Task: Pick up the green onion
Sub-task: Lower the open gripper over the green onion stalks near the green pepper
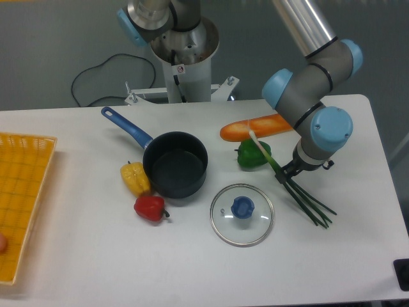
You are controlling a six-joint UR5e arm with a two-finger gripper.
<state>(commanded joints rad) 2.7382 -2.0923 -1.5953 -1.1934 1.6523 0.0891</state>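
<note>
Green stalks are what your next move turns on: the green onion (300,195) lies on the worktop (96,256) with its long axis running from the whitish bulb end at about 10 o'clock, resting against the green bell pepper (251,156), down to the splayed dark tips at about 4 o'clock, toward the right front of the worktop. Your end effector (285,176) sits right over the stalk, roughly a third of the way along from the bulb, so the onion runs out from under it both ways, the longer part to 4 o'clock.

You cannot tell from this view how far the fingers are spread or whether they have closed on the stalks; the wrist body hides them, and only a dark tip shows beside the onion. Judge it as either about to grip or just gripping, and treat the hold as unproven.

For room, look around the onion by the clock. At 10 to 11 o'clock the pepper touches the bulb end, and the orange-brown bread loaf (249,128) lies just beyond it, partly under the arm. At 8 o'clock the glass lid (242,215) with its blue knob is near but apart from the stalks. From 2 through 5 o'clock the worktop is bare out to its right edge. A straight lift looks the safest line, since a sideways drag toward 10 o'clock would likely nudge the pepper.
</note>
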